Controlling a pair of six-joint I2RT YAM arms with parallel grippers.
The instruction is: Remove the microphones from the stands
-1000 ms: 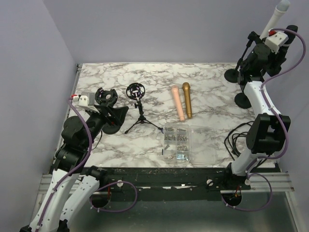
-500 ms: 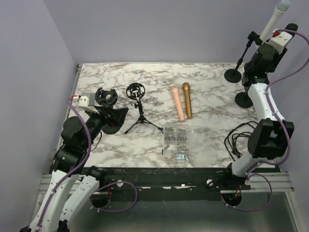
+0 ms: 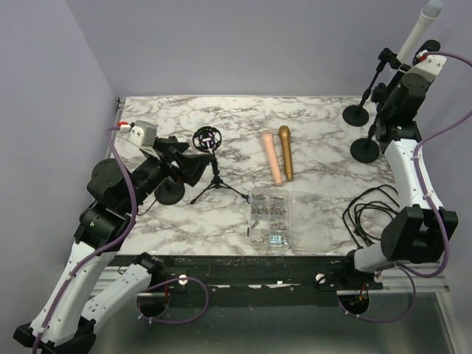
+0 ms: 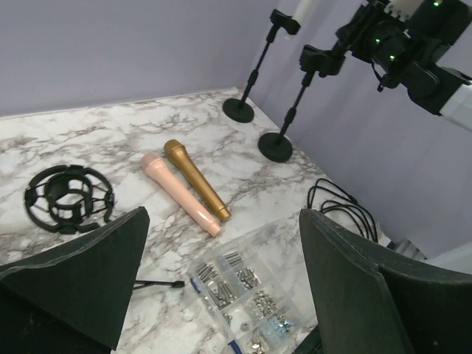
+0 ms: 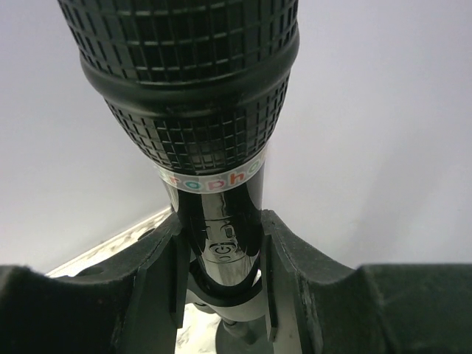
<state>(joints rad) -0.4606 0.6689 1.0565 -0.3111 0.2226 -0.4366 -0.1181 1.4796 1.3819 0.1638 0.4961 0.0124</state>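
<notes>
1. Lilac walls [image 3: 221,44] close in a marble counter [image 3: 310,118]. The stand [image 3: 365,150] is near its far right corner, beside a 2nd stand [image 3: 356,113] that carries a white mic [image 3: 422,22].
2. The right gripper [image 5: 221,265] pinches the black mic [image 5: 184,88] on its glossy handle, just under the ribbed grille. Its 2 fingers [image 5: 158,273] look to touch the handle, 1 on each side.
3. The clip [image 5: 221,295] sits just below the fingers, and the mic seems to be seated in it, held high above the counter.
4. Handling, as I judge it:
   - The mic is rigid and head-heavy, so a hold this close to the grille should balance well.
   - The smooth handle may slip under a light squeeze.
   - The mesh would dent if it were gripped.
   - The clip likely holds by friction, so a pull along the mic's own axis should free it.
   - A sideways tug could tip the slim stand.
5. The right arm reaches far and high from its base, with the wrist raised over the stand's top.
6. The left gripper [image 4: 221,221] is spread wide and empty. It hangs over the left of the counter near a tripod mount [image 3: 209,141] and faces across toward the stands, with its arm bent.
</notes>
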